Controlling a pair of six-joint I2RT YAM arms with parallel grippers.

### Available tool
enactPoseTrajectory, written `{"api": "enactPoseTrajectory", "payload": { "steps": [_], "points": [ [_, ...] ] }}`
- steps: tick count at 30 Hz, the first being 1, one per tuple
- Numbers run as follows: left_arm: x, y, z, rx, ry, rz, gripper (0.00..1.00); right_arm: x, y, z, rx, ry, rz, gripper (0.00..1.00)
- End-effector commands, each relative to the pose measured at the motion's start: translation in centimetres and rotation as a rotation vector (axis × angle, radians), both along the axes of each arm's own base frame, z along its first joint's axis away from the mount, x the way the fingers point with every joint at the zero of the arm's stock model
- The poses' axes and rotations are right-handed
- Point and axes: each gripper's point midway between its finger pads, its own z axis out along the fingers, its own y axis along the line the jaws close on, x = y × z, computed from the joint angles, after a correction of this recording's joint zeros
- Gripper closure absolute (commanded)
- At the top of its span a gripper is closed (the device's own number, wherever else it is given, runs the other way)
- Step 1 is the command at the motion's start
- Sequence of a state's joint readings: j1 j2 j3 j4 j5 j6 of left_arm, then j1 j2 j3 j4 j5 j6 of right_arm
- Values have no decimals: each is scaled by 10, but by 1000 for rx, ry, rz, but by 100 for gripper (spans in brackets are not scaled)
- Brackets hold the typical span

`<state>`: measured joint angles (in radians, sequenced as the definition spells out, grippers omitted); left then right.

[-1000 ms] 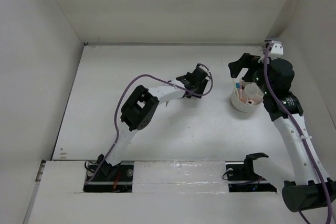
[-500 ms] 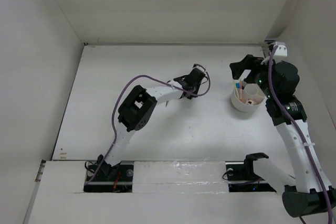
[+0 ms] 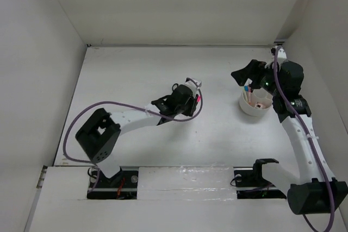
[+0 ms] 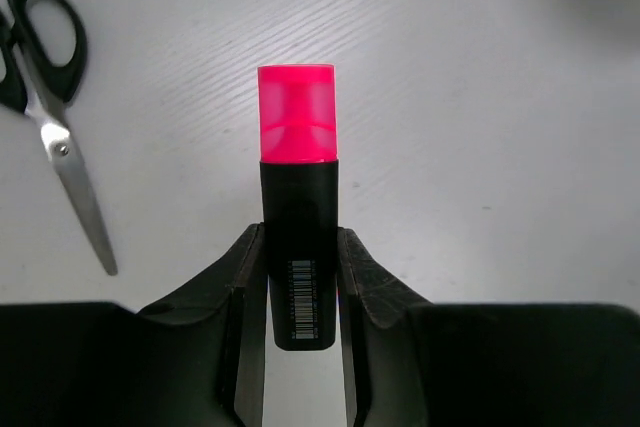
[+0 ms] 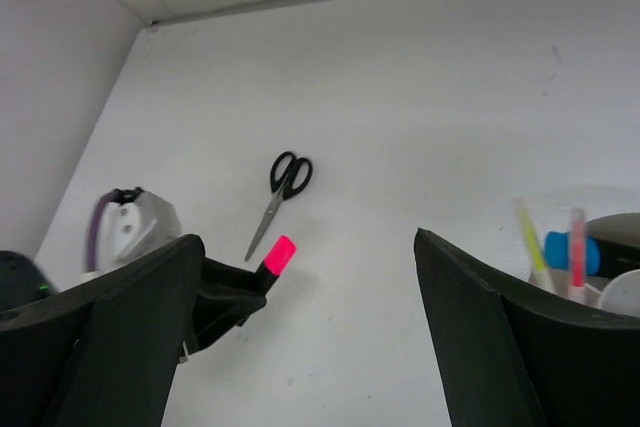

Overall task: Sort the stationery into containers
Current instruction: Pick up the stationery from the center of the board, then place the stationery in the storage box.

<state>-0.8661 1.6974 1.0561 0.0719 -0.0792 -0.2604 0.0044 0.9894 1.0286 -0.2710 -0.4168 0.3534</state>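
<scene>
we find the left gripper [image 4: 300,257] clamped on the pink-capped marker [image 4: 297,177] at its black barrel, mid-table, well apart from the white tub [image 3: 255,107]. we judge it light, stiff and smooth-sided; a mid-barrel hold suits. the right gripper [image 5: 305,247] stands apart, empty, near the tub.
</scene>
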Motion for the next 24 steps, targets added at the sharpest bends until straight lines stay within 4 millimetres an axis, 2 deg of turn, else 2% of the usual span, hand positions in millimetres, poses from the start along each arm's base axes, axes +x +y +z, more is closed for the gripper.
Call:
{"api": "enactPoseTrajectory", "payload": {
  "steps": [1,3,4,6,7,11,13,14,15,19,24],
  "points": [
    [-9,-24,80,-214,-184,-80,100,-9,34,20,44,-73,144,8],
    [-16,-17,98,-266,-220,-90,100,-13,43,12,55,-53,176,8],
    [-20,-16,106,-290,-235,-99,100,-16,50,14,67,-56,200,8],
    [-24,-15,122,-337,-265,-112,100,-24,65,3,70,-29,256,8],
    [-28,-15,136,-366,-280,-129,100,-26,70,6,90,-26,268,8],
    [-38,-13,155,-410,-308,-168,100,-32,95,-4,126,-3,309,8],
    [-40,-14,163,-431,-319,-183,100,-35,111,-13,158,34,346,10],
    [-43,-14,168,-444,-324,-194,100,-35,116,-7,171,13,349,10],
    [-43,-14,171,-450,-330,-195,100,-36,124,-9,170,16,369,10],
    [-49,-13,174,-464,-331,-215,100,-37,142,-15,177,37,373,11],
    [-54,-13,182,-485,-337,-238,100,-28,157,-20,183,56,364,12]
  ]
}}
